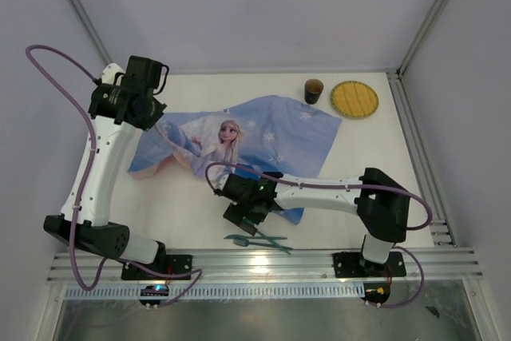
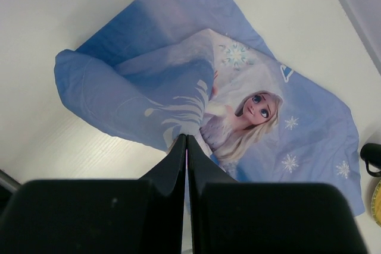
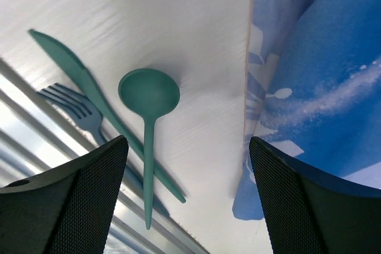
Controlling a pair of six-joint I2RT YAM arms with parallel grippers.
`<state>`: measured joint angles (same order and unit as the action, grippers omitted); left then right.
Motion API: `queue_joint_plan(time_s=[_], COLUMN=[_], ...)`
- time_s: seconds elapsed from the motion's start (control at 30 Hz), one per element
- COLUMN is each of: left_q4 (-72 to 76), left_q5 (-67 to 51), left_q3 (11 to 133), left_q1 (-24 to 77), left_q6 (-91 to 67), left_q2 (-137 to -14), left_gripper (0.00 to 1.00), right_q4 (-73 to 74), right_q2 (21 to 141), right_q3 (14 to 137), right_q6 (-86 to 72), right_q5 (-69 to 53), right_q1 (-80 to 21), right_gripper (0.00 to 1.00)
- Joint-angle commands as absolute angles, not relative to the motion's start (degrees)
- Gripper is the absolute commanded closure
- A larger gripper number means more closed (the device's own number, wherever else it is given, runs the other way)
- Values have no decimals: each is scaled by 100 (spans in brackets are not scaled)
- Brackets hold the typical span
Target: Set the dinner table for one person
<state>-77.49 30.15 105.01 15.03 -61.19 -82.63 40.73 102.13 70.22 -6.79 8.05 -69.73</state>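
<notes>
Blue cloth [image 1: 263,129] is lying centrally, cup [image 1: 314,90] and yellow plate [image 1: 354,98] at the far-right corner, teal cutlery [image 3: 149,92] along the near edge.

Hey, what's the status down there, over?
Left claw shut, holding cloth. Right claw open over spoon. Knife, fork crowd spoon. Table not set: cloth rumpled, cup and plate in far right corner.

left gripper [image 2: 186,142] closed tight, raised | right gripper [image 3: 187,150] spread wide, seemingly low

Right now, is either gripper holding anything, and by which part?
Yes: left gripper shut holding the blue printed cloth by its edge, right gripper open over the teal plastic spoon.
</notes>
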Motion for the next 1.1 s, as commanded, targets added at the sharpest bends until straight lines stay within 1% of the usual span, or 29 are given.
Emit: queue_joint_plan(time_s=[0.0, 0.1, 0.27, 0.37, 0.4, 0.53, 0.67, 0.7, 0.73, 0.83, 0.87, 0.93, 1.07], left_q4=[-8192, -8147, -8121, -8104, -8104, -8112, -8086, -8086, -8077, -8060, -8042, -8025, -8024], left_q5=[2962, 2953, 2997, 3023, 3023, 3050, 3041, 3050, 3041, 3024, 3023, 3023, 3032], left_q3=[10459, 10468, 10389, 10275, 10240, 10090, 10055, 10055, 10063, 10063, 10072, 10063, 10046], left_q1=[1503, 1503, 1503, 1503, 1503, 1503, 1503, 1503, 1503, 1503, 1503, 1503, 1503], left_q6=[-6161, -6161, -6187, -6188, -6188, -6205, -6196, -6196, -6188, -6179, -6179, -6170, -6135], left_q2=[-8218, -8235, -8157, -8086, -8077, -8042, -8051, -8059, -8077, -8103, -8104, -8121, -8139], left_gripper=[100, 100, 100, 100, 100, 100, 100, 100, 100, 100, 100, 100, 100], right_q4=[4237, 4123, 4192, 4061, 4000, 3999, 3999, 3982, 3973, 3938, 3946, 3955, 3885], right_q2=[9537, 9194, 9526, 9676, 9746, 9958, 10046, 10063, 10055, 10055, 10055, 10046, 9985], right_q3=[7339, 7330, 7251, 7023, 6962, 6786, 6741, 6724, 6715, 6697, 6697, 6688, 6610], right_q6=[-484, -422, -404, -474, -562, -703, -738, -738, -764, -826, -844, -914, -1037], right_q5=[459, 228, 887, 1273, 1535, 1888, 1890, 1855, 1820, 1732, 1714, 1635, 1460], right_q1=[-6952, -6961, -6961, -6952, -6952, -6908, -6908, -6908, -6908, -6908, -6908, -6908, -6908], right_gripper=[14, 14, 14, 20, 25, 31, 39, 44, 45, 56, 58, 62, 62])
